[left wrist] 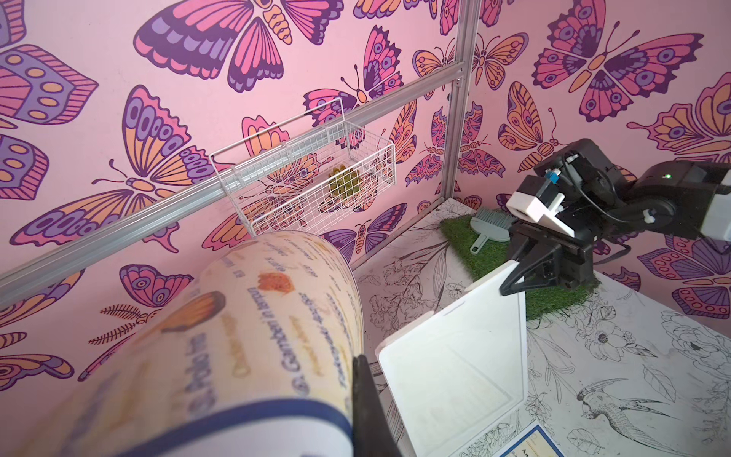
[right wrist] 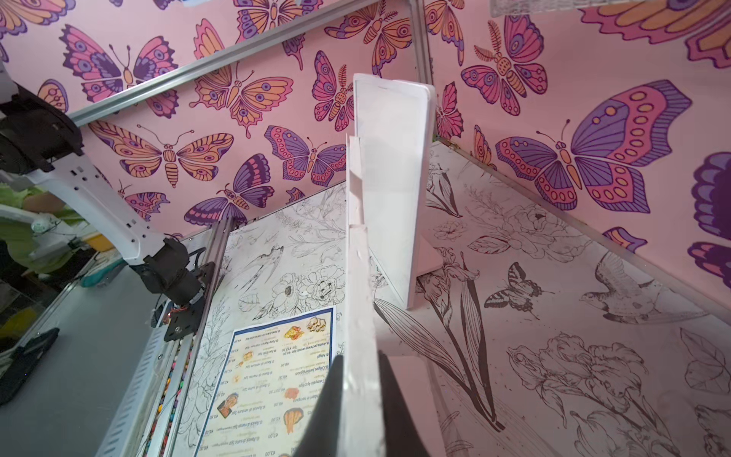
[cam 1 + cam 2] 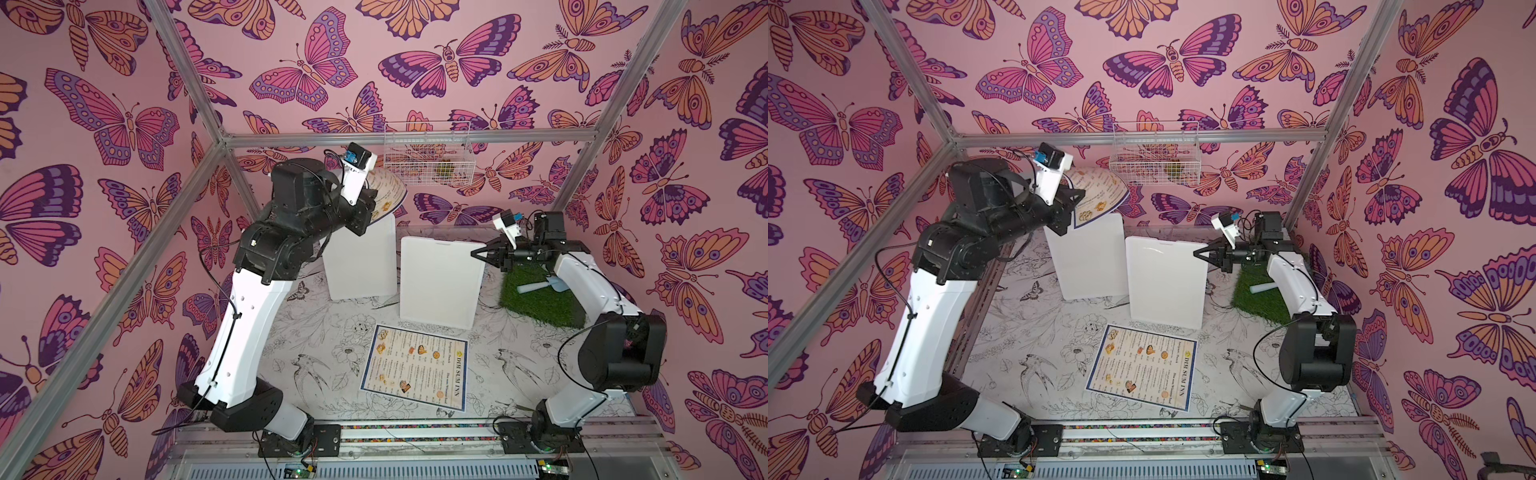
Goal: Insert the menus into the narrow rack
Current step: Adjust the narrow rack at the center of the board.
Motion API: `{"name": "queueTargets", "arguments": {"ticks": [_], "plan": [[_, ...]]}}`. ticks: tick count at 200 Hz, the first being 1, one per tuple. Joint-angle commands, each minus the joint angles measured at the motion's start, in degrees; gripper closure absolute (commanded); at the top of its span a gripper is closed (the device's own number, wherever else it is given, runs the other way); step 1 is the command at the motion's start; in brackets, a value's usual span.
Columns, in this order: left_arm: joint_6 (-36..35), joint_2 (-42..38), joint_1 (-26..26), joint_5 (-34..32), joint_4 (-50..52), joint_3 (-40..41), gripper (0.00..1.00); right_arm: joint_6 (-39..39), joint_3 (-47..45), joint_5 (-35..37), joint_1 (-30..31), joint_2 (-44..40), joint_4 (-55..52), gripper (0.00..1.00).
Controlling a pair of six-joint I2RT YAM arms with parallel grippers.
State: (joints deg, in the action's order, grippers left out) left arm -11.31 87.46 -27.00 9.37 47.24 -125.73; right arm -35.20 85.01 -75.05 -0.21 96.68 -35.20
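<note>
Black left pincer (image 3: 1076, 197) is clamped on one curled menu (image 3: 390, 192), raised over one white upright panel (image 3: 359, 262) of two; right pincer (image 3: 478, 252) pinches the other panel (image 3: 440, 282) at its top corner; the second menu (image 3: 415, 368) lies flat on the surface (image 3: 316, 332) in front of both.

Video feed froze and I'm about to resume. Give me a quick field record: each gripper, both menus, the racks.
left gripper: shut on held menu, raised near farther white rack top
held menu: curled, not yet inserted
right gripper: shut on nearer white rack top edge
flat menu: on table, in front of nearer white rack, untouched
</note>
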Motion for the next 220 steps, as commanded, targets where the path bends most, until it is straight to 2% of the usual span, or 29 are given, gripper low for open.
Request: {"name": "queueTargets", "arguments": {"ticks": [1, 16, 31, 40, 68, 97, 118, 131, 154, 179, 199, 220], "plan": [[-0.5, -1.1, 0.4, -0.3, 0.4, 0.3, 1.0, -9.1, 4.3, -3.1, 1.6, 1.8, -13.3, 0.92], [-0.6, -0.9, 0.4, -0.2, 0.4, 0.2, 1.0, -8.7, 4.6, -0.9, 2.5, 2.2, -12.7, 0.85], [-0.5, -0.8, 0.4, 0.0, 0.4, 0.2, 1.0, -5.4, 3.8, 0.8, 2.9, 2.0, -8.8, 0.6], [-0.5, -0.7, 0.4, 0.0, 0.3, 0.2, 1.0, -3.2, 3.0, 1.4, 2.9, 1.7, -6.0, 0.49], [-0.5, -0.6, 0.4, 0.0, 0.3, 0.5, 1.0, 0.0, 1.4, 2.9, 3.0, 0.4, -1.5, 0.28], [-0.5, -0.9, 0.4, 0.1, 0.3, 0.8, 1.0, 1.9, 1.8, 4.7, 2.9, -0.3, 0.1, 0.0], [-0.6, -0.8, 0.4, 1.0, 0.3, 0.4, 1.0, 10.8, -0.6, 10.8, 2.8, -3.9, 10.3, 0.01], [-1.0, -0.1, 0.4, 3.0, 0.8, -1.0, 1.0, 17.1, -2.3, 19.3, 2.8, -7.7, 17.7, 0.01], [-1.4, 2.5, 0.4, 8.9, 3.8, -6.2, 1.0, 24.3, -0.2, 32.9, 2.4, -12.8, 20.2, 0.01], [-0.6, 4.8, 0.3, 17.2, 6.0, -10.5, 1.0, 28.9, 7.2, 33.1, 2.4, -14.1, 14.8, 0.01], [1.8, 5.4, 0.3, 24.6, 5.7, -12.0, 1.0, 34.0, 9.3, 34.1, 2.4, -16.2, 13.9, 0.01], [7.1, 4.6, -0.1, 32.9, 2.6, -8.3, 1.0, 38.7, 8.0, 40.8, 2.4, -20.1, 13.9, 0.01]]}}
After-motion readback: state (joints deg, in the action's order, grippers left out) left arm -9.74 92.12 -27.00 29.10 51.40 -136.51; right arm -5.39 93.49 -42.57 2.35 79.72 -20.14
